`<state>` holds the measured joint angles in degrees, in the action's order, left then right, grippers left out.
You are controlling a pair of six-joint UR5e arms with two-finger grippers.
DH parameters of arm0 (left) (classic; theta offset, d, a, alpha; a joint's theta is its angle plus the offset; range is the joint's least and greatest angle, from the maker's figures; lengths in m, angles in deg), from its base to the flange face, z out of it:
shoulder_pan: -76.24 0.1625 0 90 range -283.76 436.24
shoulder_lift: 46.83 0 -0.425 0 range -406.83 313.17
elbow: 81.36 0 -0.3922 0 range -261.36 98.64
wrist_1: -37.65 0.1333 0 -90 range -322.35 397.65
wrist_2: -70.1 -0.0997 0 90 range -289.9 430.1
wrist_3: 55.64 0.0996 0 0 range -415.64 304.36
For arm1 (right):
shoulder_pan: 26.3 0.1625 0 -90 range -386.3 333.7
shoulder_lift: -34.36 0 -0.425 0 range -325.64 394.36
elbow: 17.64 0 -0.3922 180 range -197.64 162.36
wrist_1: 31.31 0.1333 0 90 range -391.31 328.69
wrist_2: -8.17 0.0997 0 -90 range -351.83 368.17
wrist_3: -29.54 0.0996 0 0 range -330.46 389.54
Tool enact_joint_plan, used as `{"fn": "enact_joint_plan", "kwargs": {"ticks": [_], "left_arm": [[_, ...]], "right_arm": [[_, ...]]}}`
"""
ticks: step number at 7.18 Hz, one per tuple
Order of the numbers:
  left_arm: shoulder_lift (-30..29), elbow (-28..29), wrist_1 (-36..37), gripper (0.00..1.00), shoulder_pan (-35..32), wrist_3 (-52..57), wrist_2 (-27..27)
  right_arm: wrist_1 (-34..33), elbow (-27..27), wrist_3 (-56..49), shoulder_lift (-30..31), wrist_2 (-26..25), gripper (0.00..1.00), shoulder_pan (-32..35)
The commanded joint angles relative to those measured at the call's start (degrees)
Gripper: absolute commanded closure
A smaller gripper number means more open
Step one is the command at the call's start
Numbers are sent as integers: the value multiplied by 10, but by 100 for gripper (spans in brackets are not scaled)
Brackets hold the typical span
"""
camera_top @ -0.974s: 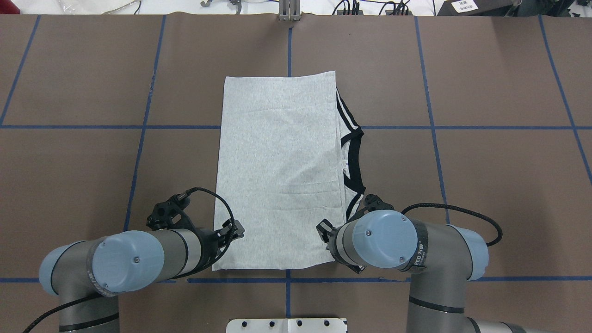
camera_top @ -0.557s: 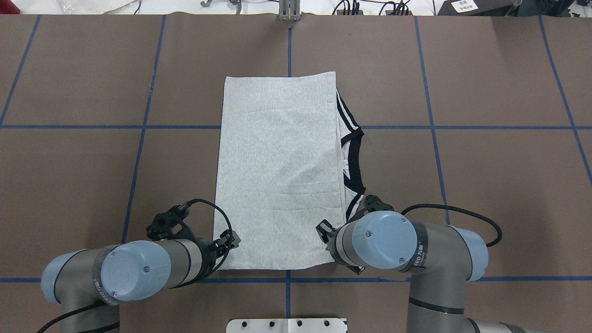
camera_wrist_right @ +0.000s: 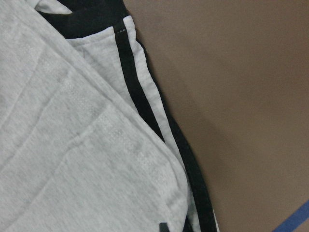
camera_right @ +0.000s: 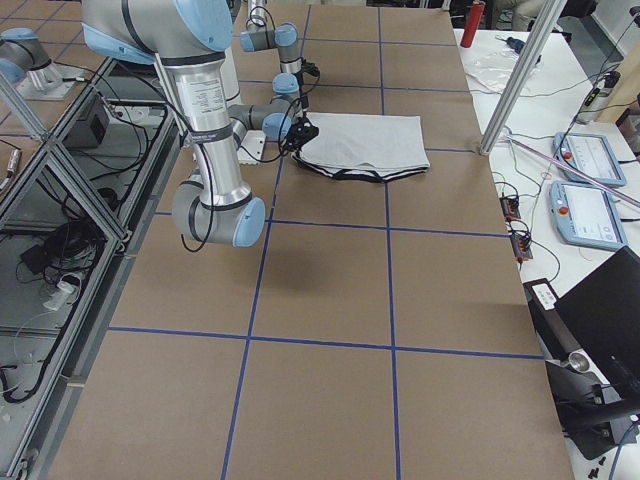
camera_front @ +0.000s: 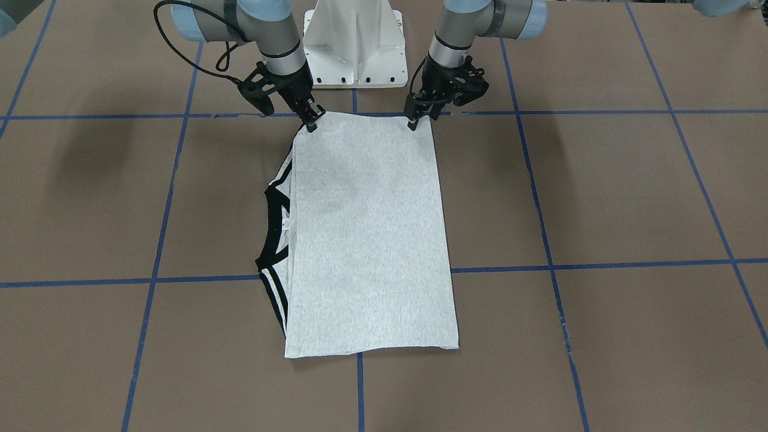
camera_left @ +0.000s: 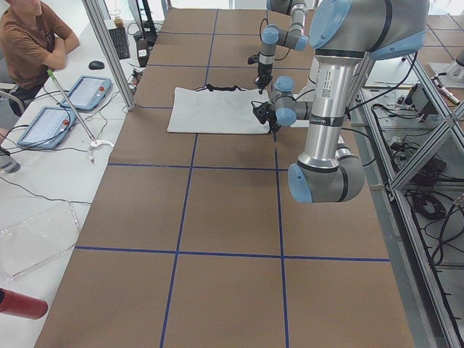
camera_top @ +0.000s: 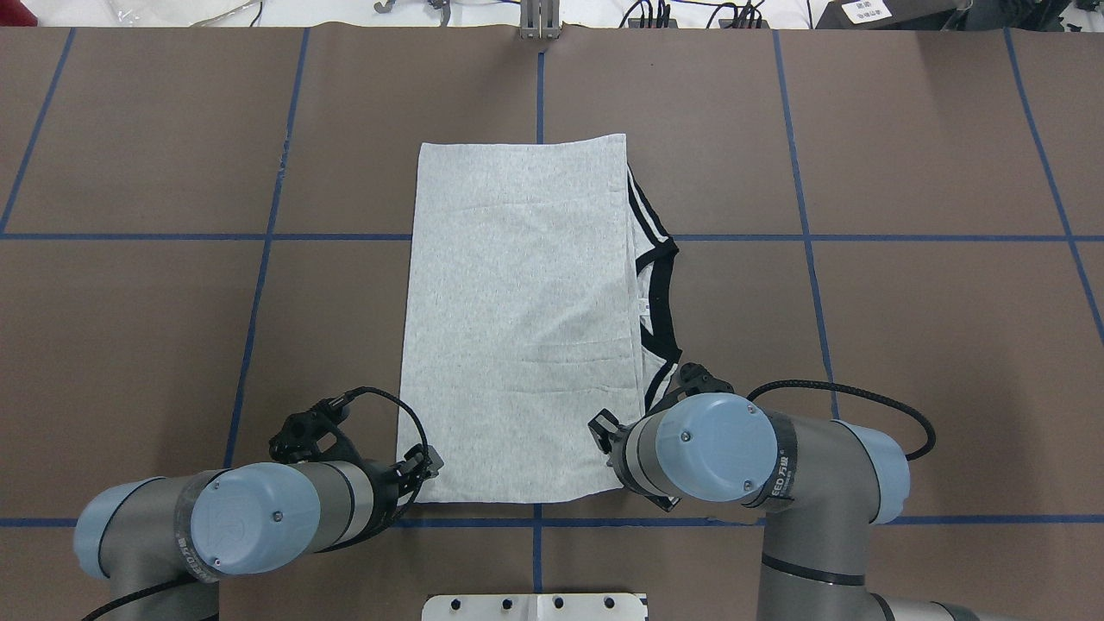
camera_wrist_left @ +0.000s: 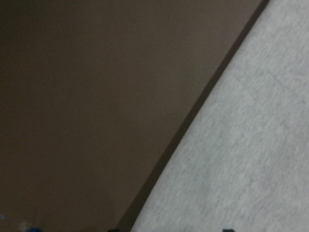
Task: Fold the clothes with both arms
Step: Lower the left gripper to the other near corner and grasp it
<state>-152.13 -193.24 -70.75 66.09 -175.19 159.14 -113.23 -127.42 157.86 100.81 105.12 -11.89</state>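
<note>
Surveying from the overhead view's left: the left arm (camera_top: 250,517) reached in low, and the left gripper (camera_top: 423,461) sat at the near left corner of the T-shirt (camera_top: 517,319). In its wrist view two dark fingertips stood apart at the bottom edge, with the cloth's straight edge running between them, so its fingers were spread and held nothing.

The T-shirt lay flat at the middle of the table (camera_top: 906,345), folded into a long rectangle. Its long axis ran straight away from the robot, slightly narrower at the far end. The neck opening faced the robot's right. The cloth was a light heather-grey knit, matt and finely flecked, with a few shallow creases across its near half. A folded grey layer covered most of it. Along the right side a curved black neckband (camera_top: 660,302) and paired black stripes (camera_top: 642,211) showed from beneath. The table covering was plain brown, marked with blue tape lines (camera_top: 259,302).

At the right, the right gripper (camera_front: 311,122) stood at the near right corner of the garment. Its wrist view showed a single dark tip at bottom centre over the layered grey edge; its fingers were drawn together on the cloth.
</note>
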Motion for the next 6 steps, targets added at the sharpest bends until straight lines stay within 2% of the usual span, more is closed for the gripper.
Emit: {"fn": "enact_joint_plan", "kwargs": {"ticks": [1, 2, 3, 5, 6], "left_arm": [[1, 0, 6, 36, 6, -3, 0], [1, -1, 9, 74, 6, -21, 0], [1, -5, 9, 100, 6, -22, -1], [1, -8, 10, 100, 6, -22, -1], [4, -31, 22, 100, 6, -16, 1]], "right_arm": [[0, 0, 0, -2, 1, 100, 0], [0, -3, 0, -1, 1, 100, 0], [0, -4, 0, -1, 1, 100, 0], [0, -4, 0, 0, 1, 100, 0], [0, -4, 0, 1, 1, 100, 1]]}}
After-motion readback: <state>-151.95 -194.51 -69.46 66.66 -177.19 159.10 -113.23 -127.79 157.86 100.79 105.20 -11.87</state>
